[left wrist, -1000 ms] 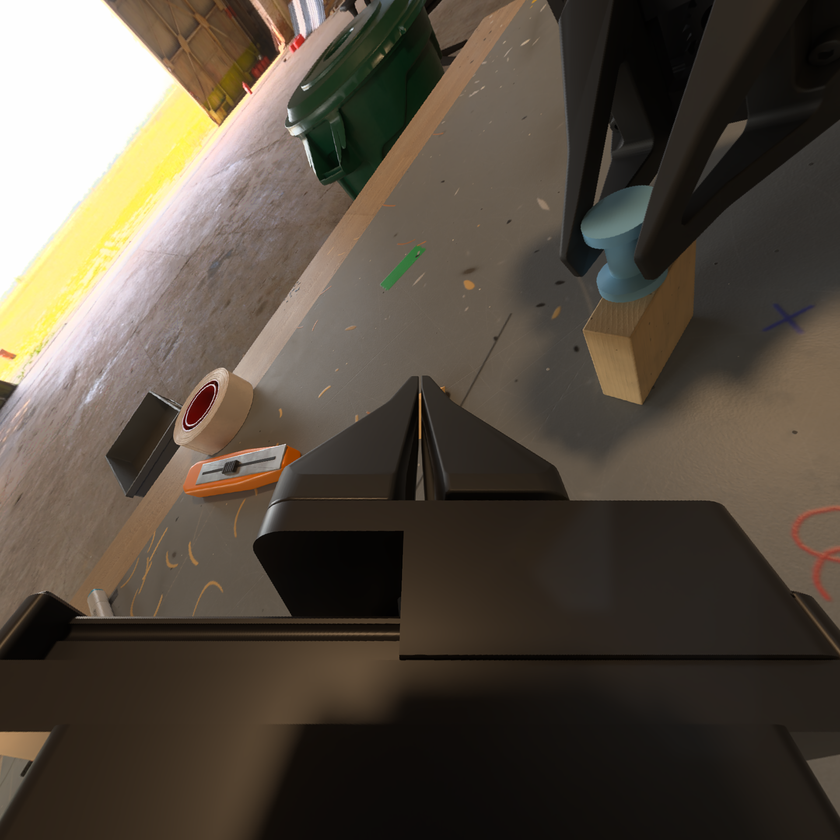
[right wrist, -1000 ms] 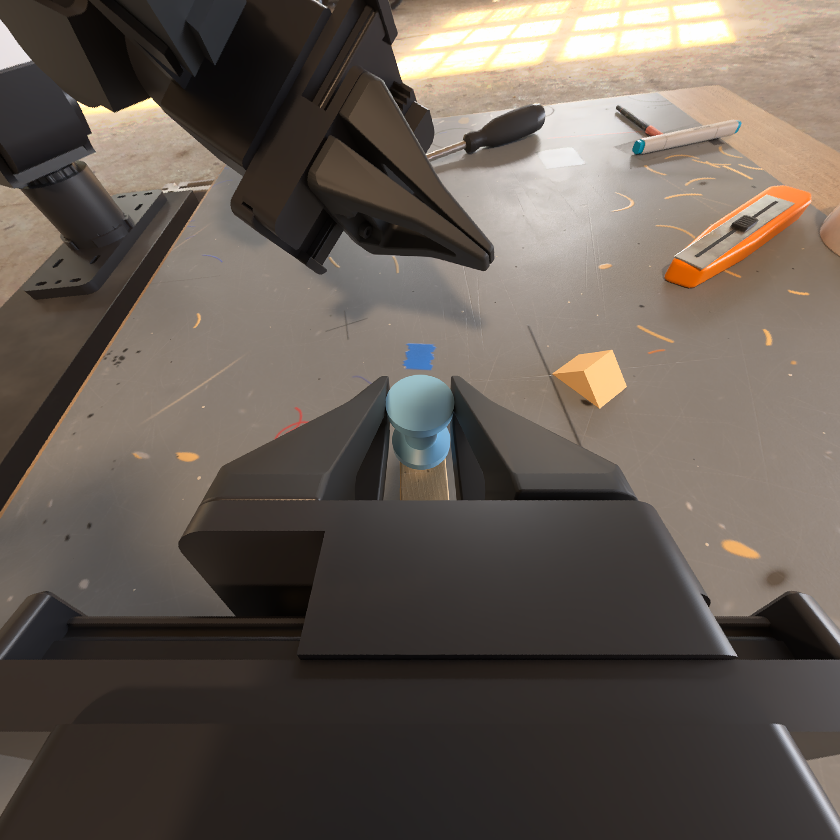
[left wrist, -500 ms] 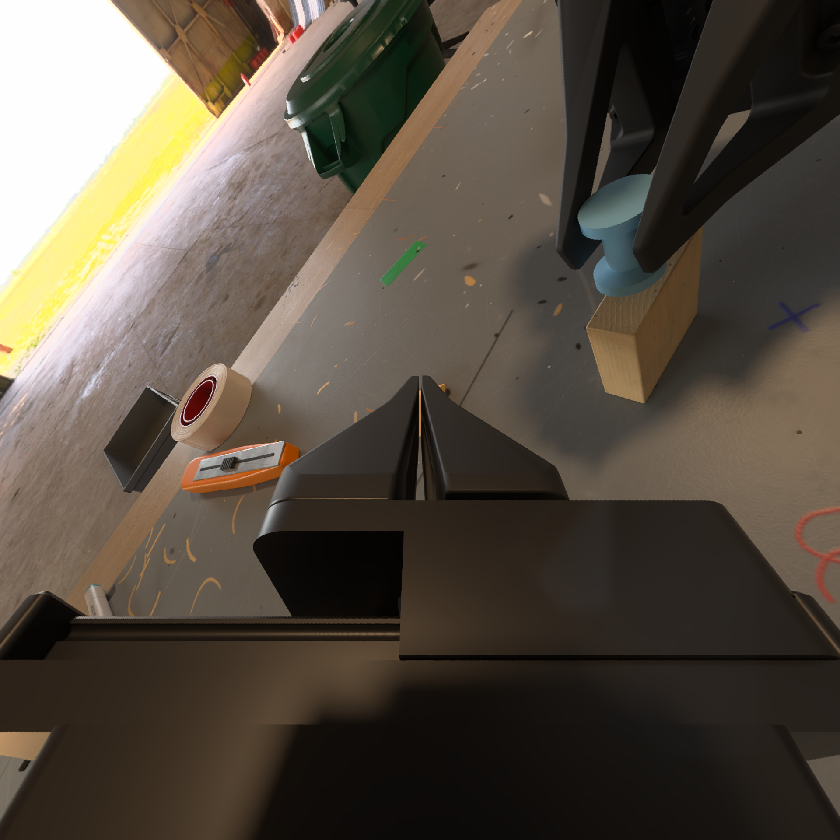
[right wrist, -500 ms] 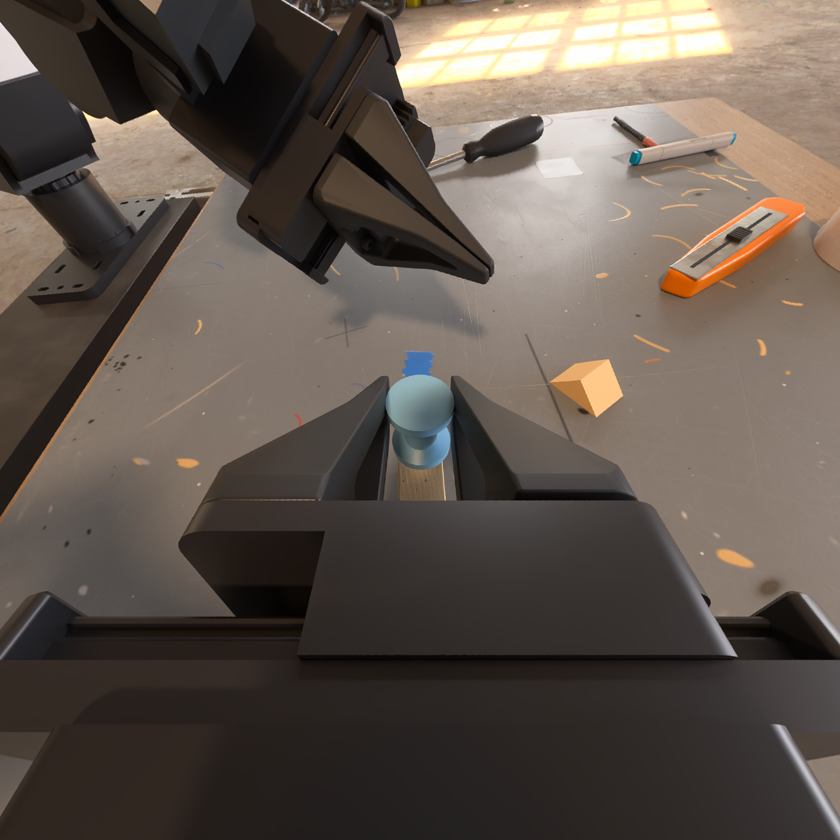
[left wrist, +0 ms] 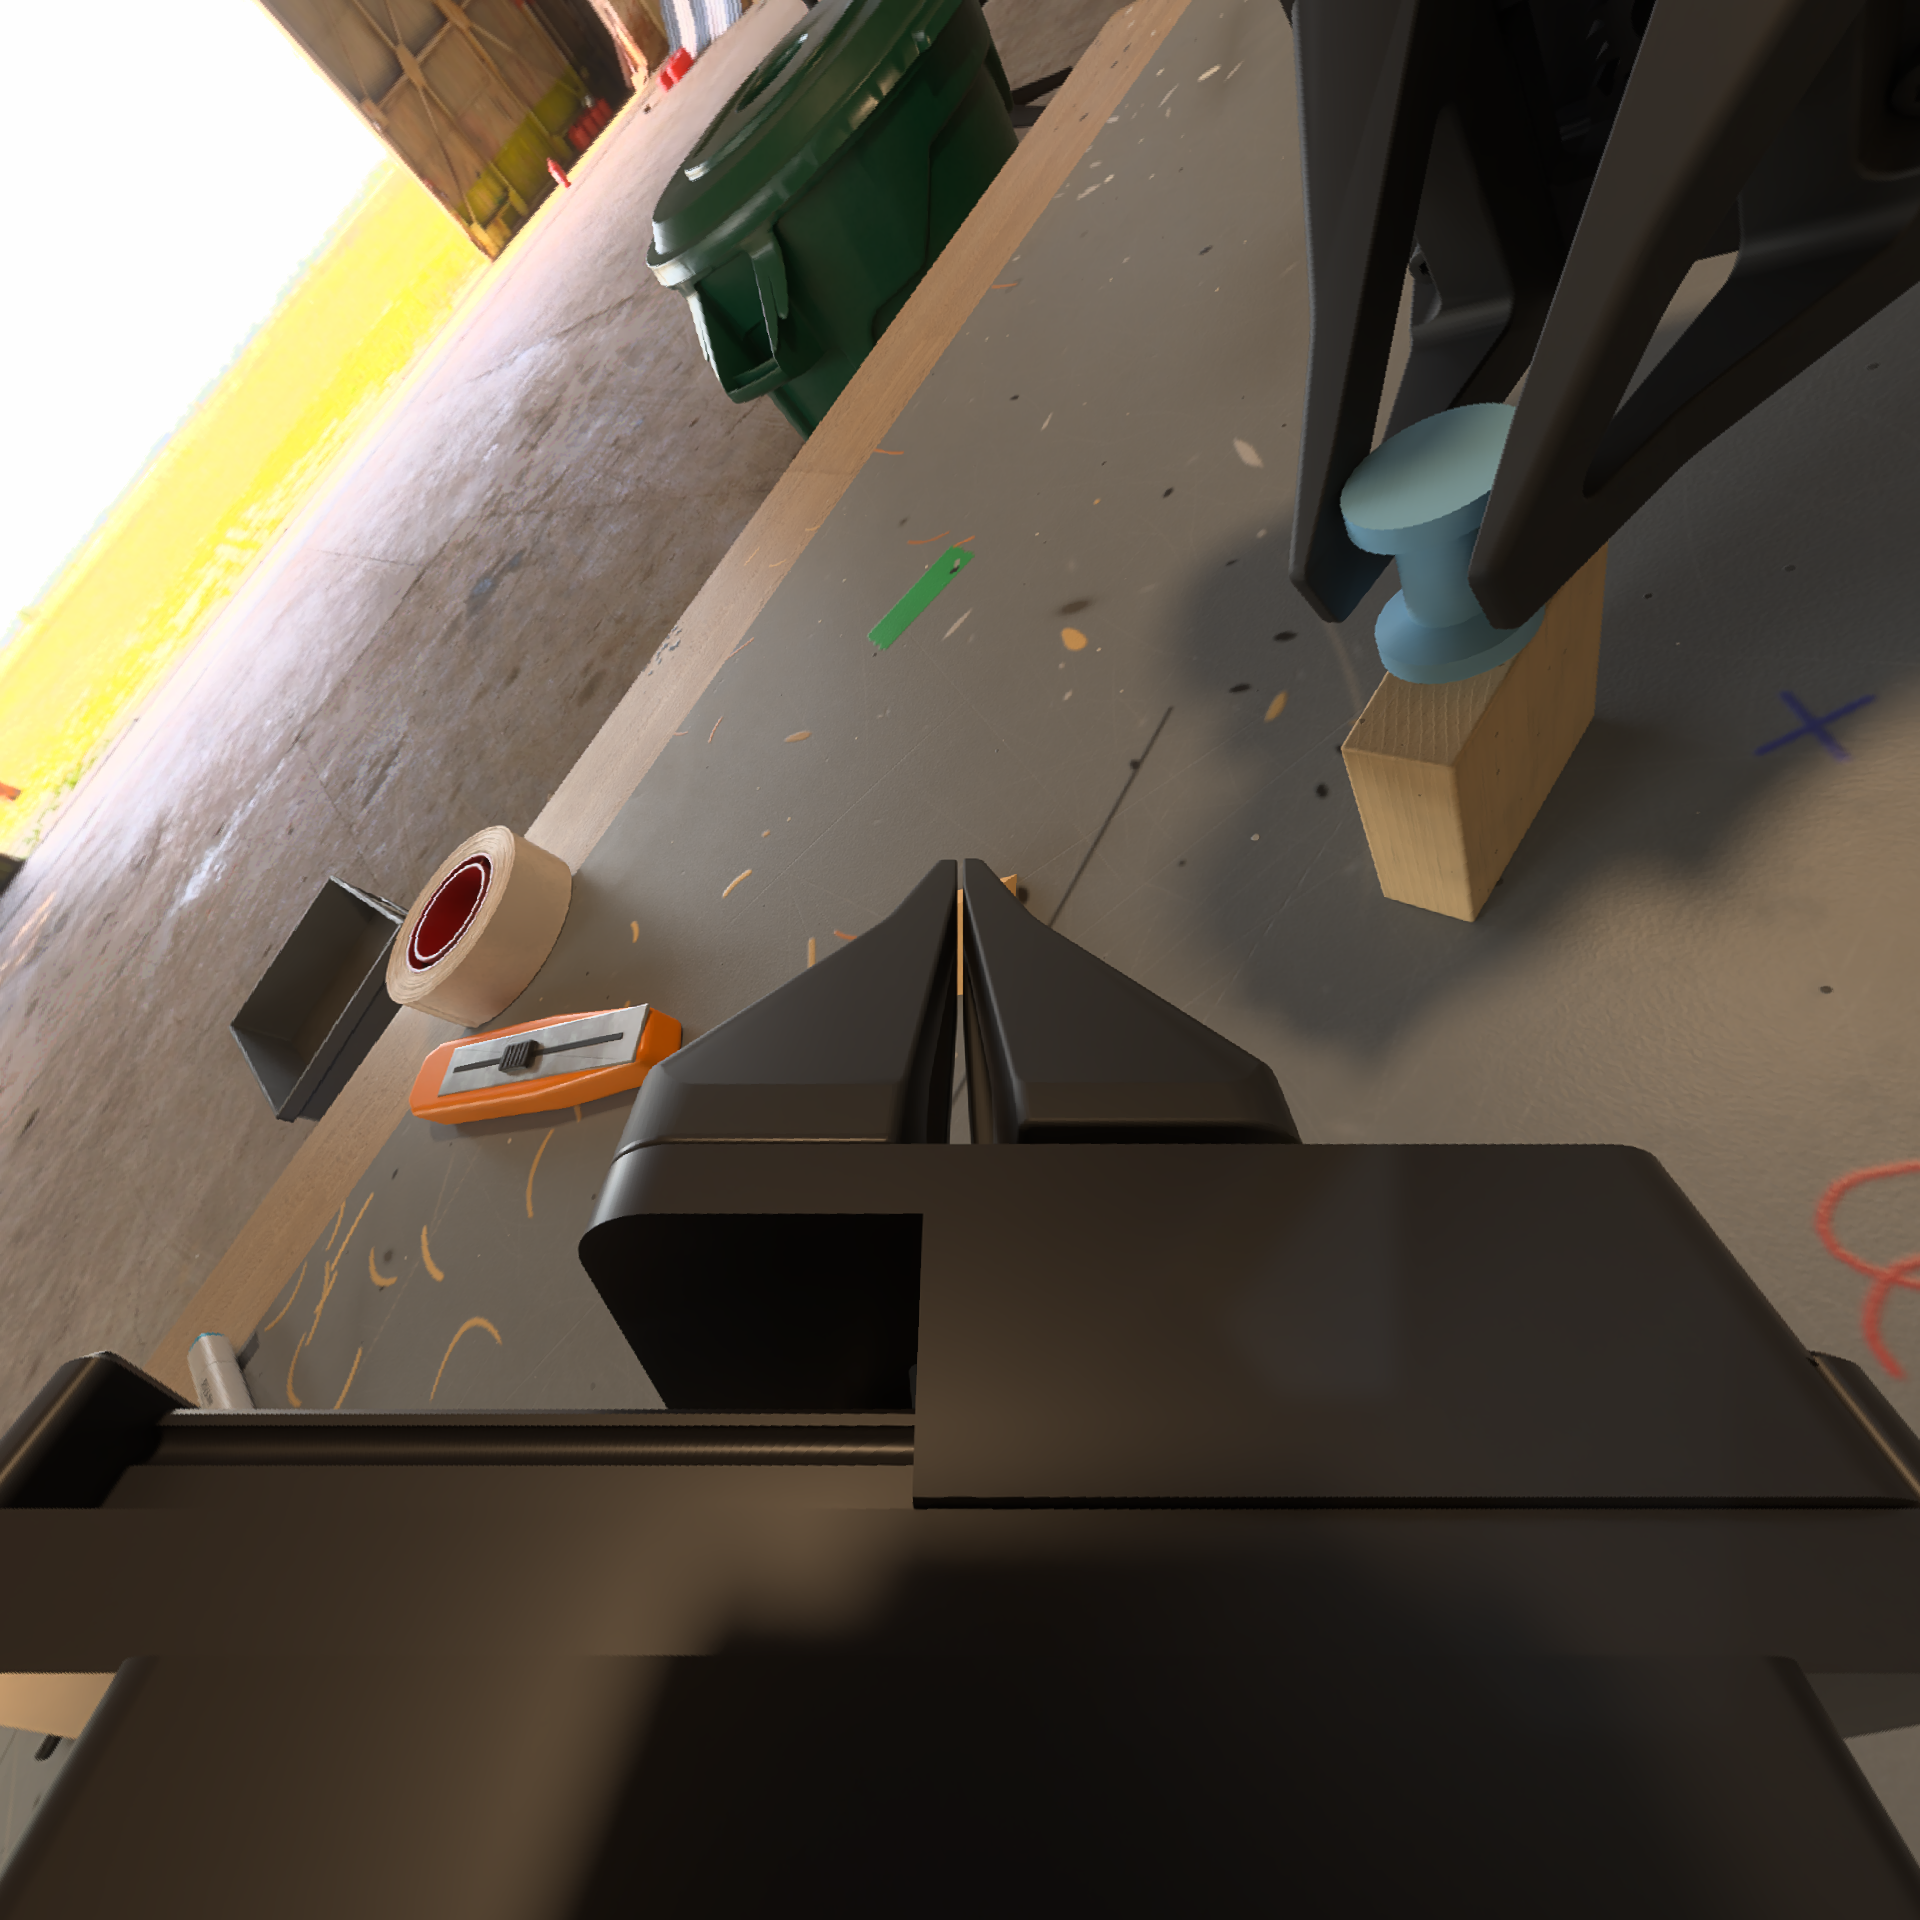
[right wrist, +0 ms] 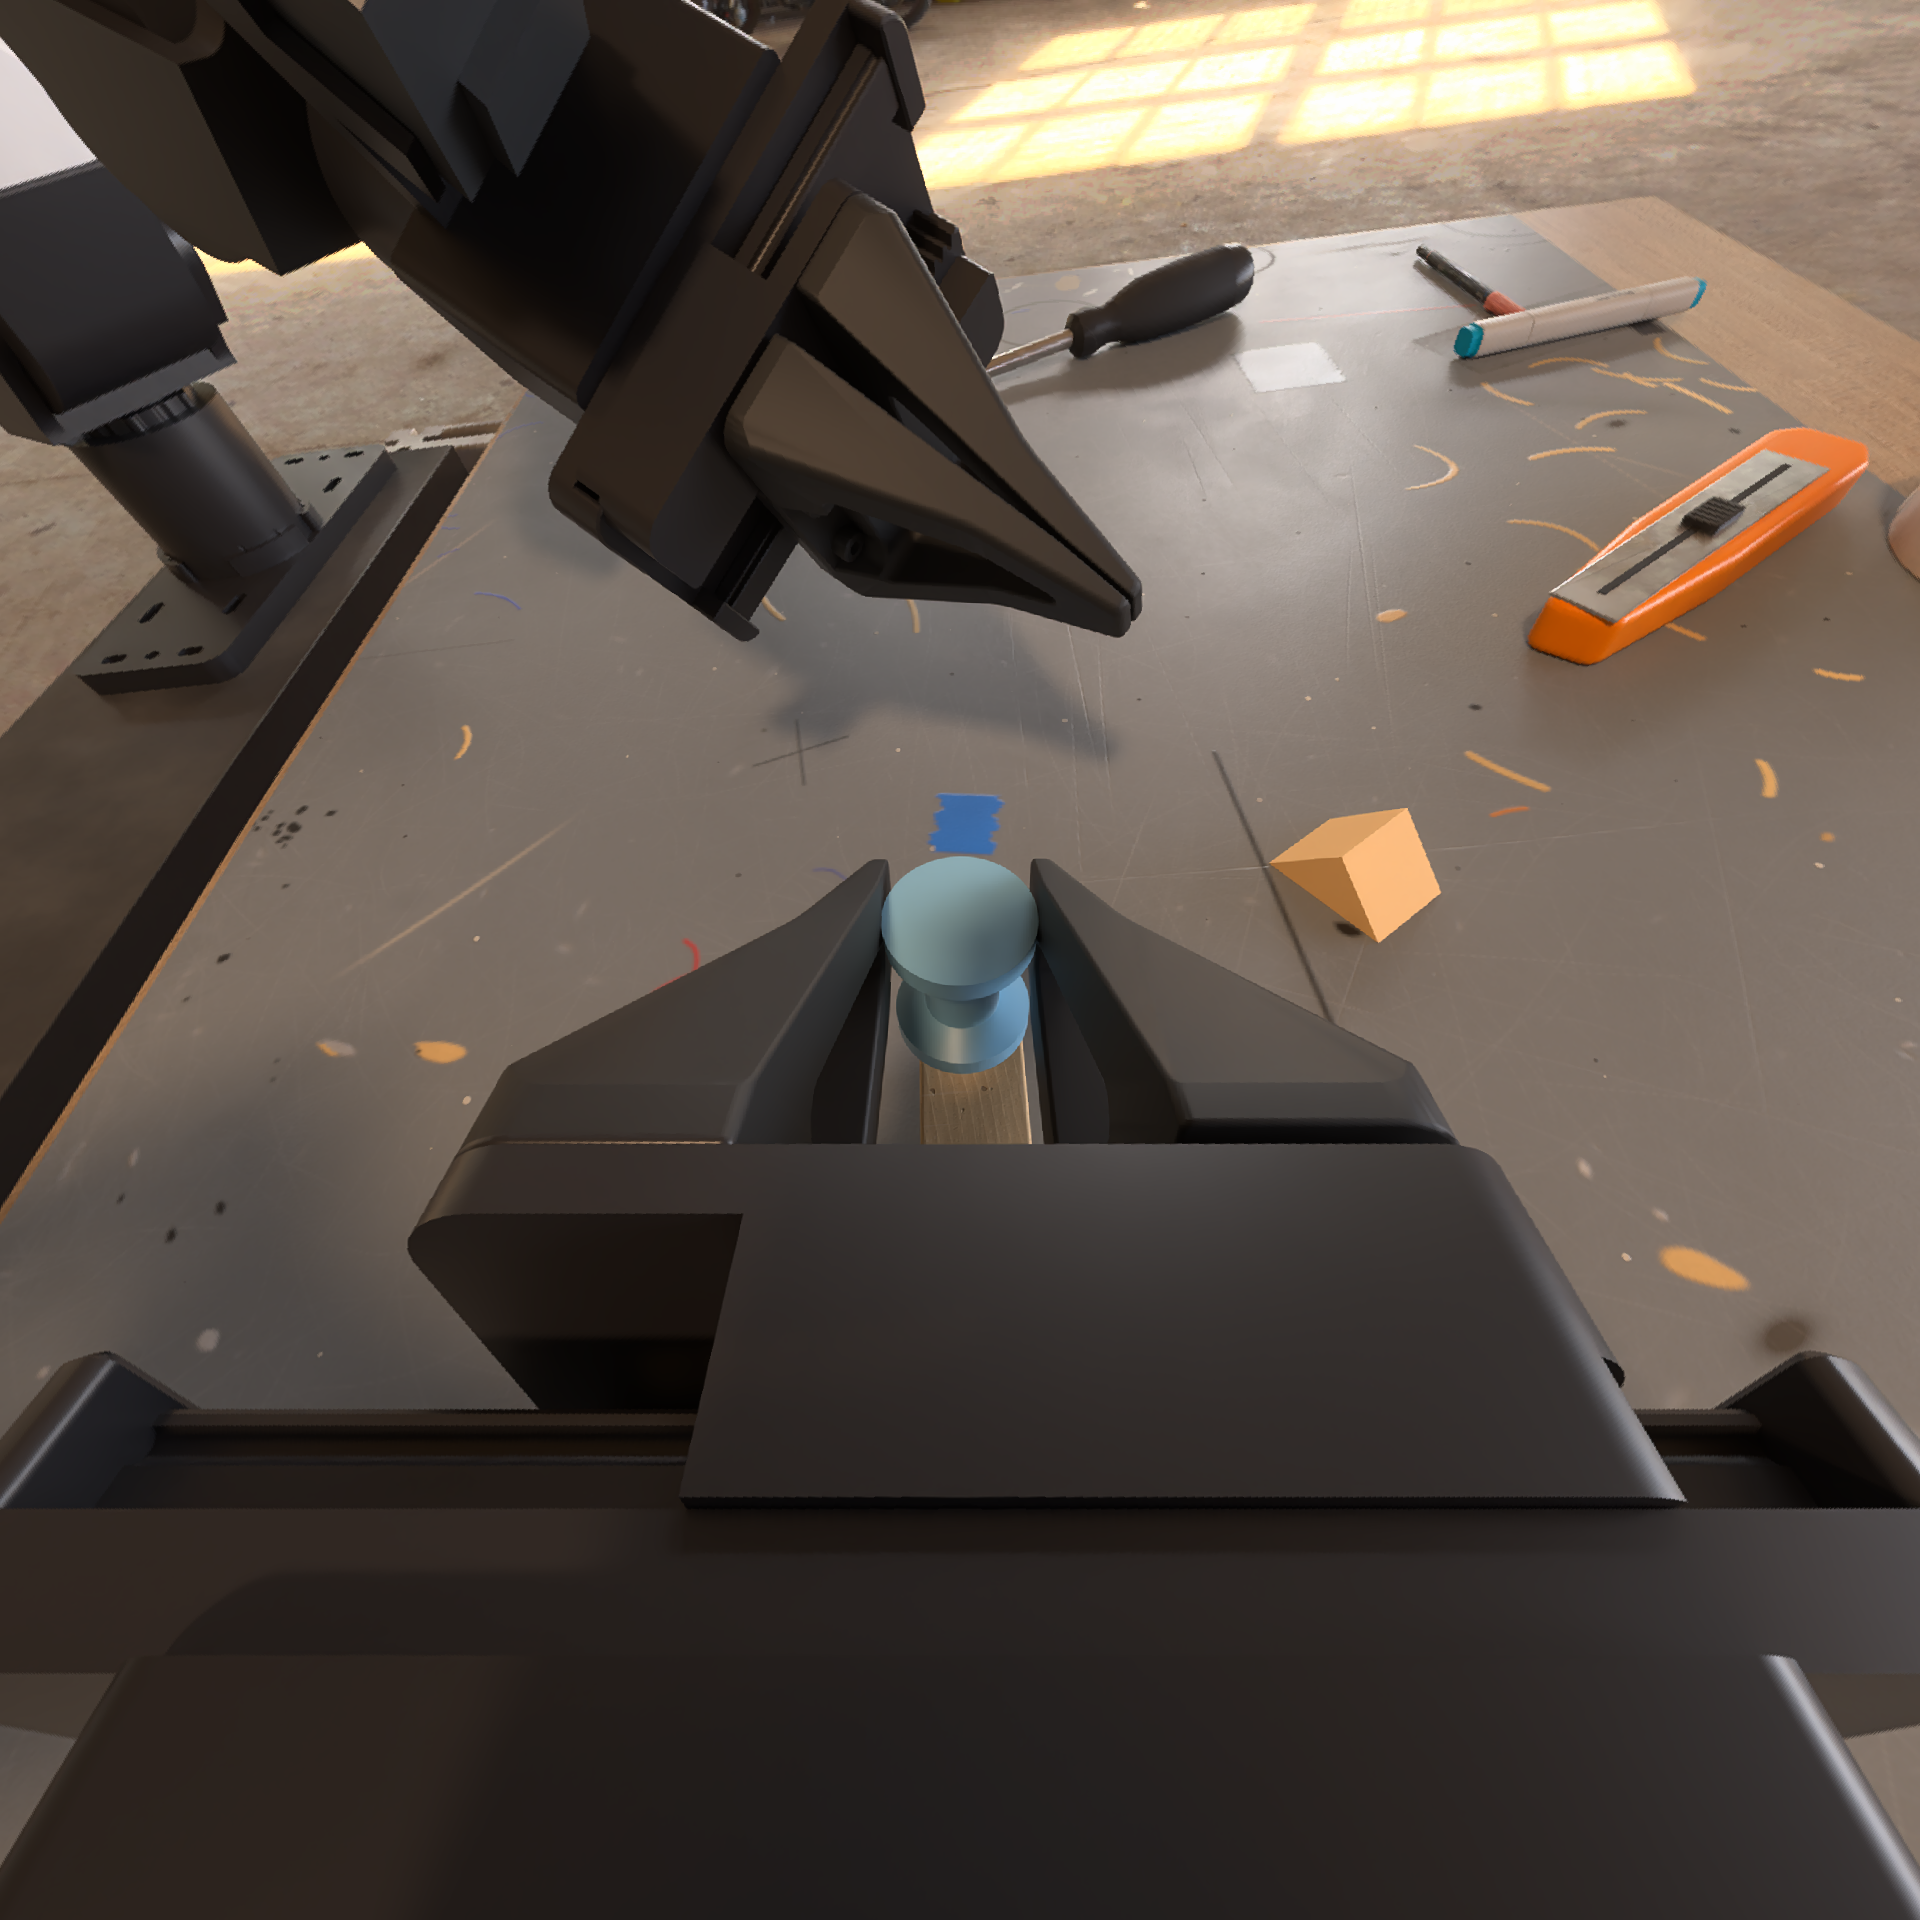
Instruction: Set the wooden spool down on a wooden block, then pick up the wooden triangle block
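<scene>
A light blue spool (right wrist: 958,925) stands on the end of a pale wooden block (left wrist: 1475,790). My right gripper (right wrist: 961,868) is shut on the spool's upper flange. In the left wrist view the right gripper (left wrist: 1418,608) comes down from above, around the spool (left wrist: 1423,499). In the right wrist view the block (right wrist: 977,1107) shows only as a strip between the right gripper's fingers. An orange wooden triangle block (right wrist: 1361,873) lies on the grey table to the right of the spool. My left gripper (left wrist: 958,883) is shut and empty. It hovers above the table (right wrist: 1127,613), beyond the triangle block.
An orange utility knife (right wrist: 1704,540), a screwdriver (right wrist: 1153,301), a marker (right wrist: 1579,317) and a pen (right wrist: 1465,281) lie at the far side. A tape roll (left wrist: 478,925) and a dark tray (left wrist: 301,997) sit at the table edge. A green bin (left wrist: 831,197) stands on the floor.
Both views shift only slightly. The right gripper stays shut on the spool over the block, and the left gripper stays shut above the table.
</scene>
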